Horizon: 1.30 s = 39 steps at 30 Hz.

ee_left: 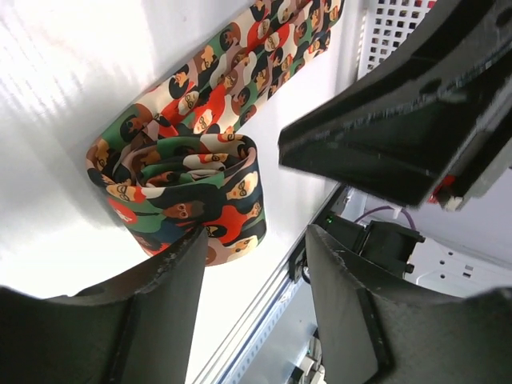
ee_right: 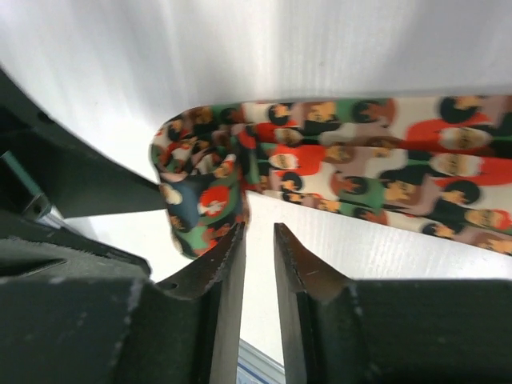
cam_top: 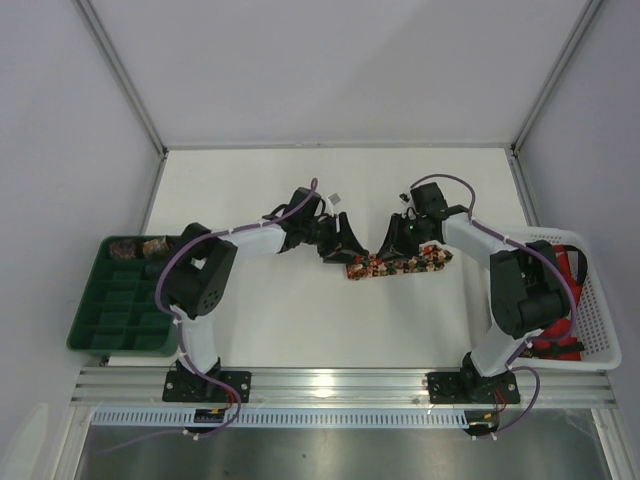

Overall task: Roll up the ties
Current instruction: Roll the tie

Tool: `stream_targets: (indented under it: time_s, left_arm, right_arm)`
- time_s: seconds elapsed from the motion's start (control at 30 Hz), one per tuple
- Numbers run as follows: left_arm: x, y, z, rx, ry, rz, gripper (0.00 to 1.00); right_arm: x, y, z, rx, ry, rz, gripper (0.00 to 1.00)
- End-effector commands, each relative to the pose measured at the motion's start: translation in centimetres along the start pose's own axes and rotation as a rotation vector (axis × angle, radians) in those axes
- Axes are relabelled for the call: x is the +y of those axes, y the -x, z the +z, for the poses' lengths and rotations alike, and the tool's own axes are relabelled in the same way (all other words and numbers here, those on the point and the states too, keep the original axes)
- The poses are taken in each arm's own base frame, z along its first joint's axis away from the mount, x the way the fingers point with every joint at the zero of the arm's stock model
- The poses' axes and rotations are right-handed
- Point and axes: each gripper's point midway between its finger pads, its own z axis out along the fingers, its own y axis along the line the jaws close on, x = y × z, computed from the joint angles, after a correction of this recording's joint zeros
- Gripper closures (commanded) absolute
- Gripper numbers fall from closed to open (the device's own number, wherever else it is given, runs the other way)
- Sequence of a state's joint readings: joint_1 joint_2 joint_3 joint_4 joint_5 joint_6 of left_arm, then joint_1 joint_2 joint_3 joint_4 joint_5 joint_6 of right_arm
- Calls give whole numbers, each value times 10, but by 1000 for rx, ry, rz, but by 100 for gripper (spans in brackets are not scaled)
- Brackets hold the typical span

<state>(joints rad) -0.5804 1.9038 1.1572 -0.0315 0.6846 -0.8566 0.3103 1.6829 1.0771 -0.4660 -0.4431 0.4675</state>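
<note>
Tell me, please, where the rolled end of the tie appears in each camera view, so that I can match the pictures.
Top external: the rolled end sits mid-picture, at the left tip of the patterned strip.
Left wrist: the rolled end is left of centre.
Right wrist: the rolled end is left of centre.
Shared landmark: the flat stretch leading away from the roll.

Count: 1 long narrow fabric necktie (cam_top: 398, 264), red/green/cream/black face print, on 1 white desk (cam_top: 300, 320). 2 black two-finger hands: left hand (cam_top: 342, 245), right hand (cam_top: 397, 240). 1 green plastic compartment tray (cam_top: 120, 347) with 2 dark rolled bundles (cam_top: 125, 247) inside. 1 white perforated plastic basket (cam_top: 600, 340).
</note>
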Motion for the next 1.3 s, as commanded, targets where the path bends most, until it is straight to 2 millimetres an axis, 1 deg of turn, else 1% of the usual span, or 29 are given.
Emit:
stream_targets:
  time_s: [0.0,0.03,0.07,0.13,0.17,0.23,0.27,0.33,0.37,0.4,0.5,0.53,0.57,0.63,0.73,0.8,0.87,0.9,0.93,0.97,1.0,1.03,1.1,1.13,1.27]
  left_arm:
    - [-25,9,4,-10,-54,24,41]
    - [-27,9,3,-10,-58,25,38]
    - [-33,11,4,-16,-83,46,36]
    - [-38,10,6,-4,-111,36,34]
    - [-45,10,7,-3,-148,53,33]
    - [-51,10,9,0,-179,27,32]
    - [-59,13,11,-6,-203,40,32]
    - [-60,14,16,4,-204,33,33]
    - [-65,16,17,5,-212,40,33]
    - [-66,16,18,12,-215,37,33]
    - [-68,14,27,26,-224,33,34]
    - [-69,11,30,37,-228,37,34]
    - [-67,10,34,42,-225,33,34]
    - [-68,9,37,45,-237,37,34]
    - [-64,10,38,40,-217,38,35]
    - [-69,15,34,26,-215,55,35]
    - [-69,19,31,5,-188,74,36]
    - [-78,22,23,-19,-191,97,36]
    - [-76,24,18,-27,-168,96,36]
    - [-77,29,13,-54,-152,120,35]
    - [-81,31,6,-68,-152,133,35]
    - [-82,36,0,-80,-148,137,34]
    - [-78,36,-8,-82,-122,132,33]
    - [-78,39,-15,-94,-119,130,33]
    - [-65,40,-34,-118,-91,104,34]
  right_arm:
    - [23,-3,-12,21,117,-73,72]
    - [30,-6,-13,38,154,-75,69]
    - [33,-5,-14,36,167,-67,66]
    - [36,-4,-16,28,179,-70,63]
    - [37,-4,-18,25,181,-73,59]
    - [33,-2,-18,18,159,-72,56]
    - [31,-1,-20,15,152,-68,55]
    - [23,0,-21,11,131,-50,55]
    - [18,1,-22,7,111,-42,55]
    - [10,1,-24,10,87,-21,54]
    - [3,4,-29,-2,81,-24,54]
    - [2,6,-32,-8,83,-22,54]
    - [2,7,-32,-7,88,-26,54]
    - [7,3,-31,14,127,-33,54]
    - [12,0,-27,32,170,-30,53]
    - [16,2,-26,30,200,-40,52]
    - [15,0,-25,38,200,-30,50]
    - [14,-1,-23,45,204,-28,50]
    - [14,-1,-23,45,206,-29,50]
    - [14,-3,-21,50,209,-26,50]
    - [15,-3,-20,52,217,-24,50]
    - [15,-4,-19,55,223,-25,50]
    - [18,-8,-15,78,238,-34,49]
    - [19,-9,-13,88,243,-37,49]
    - [22,-12,-5,104,249,-55,47]
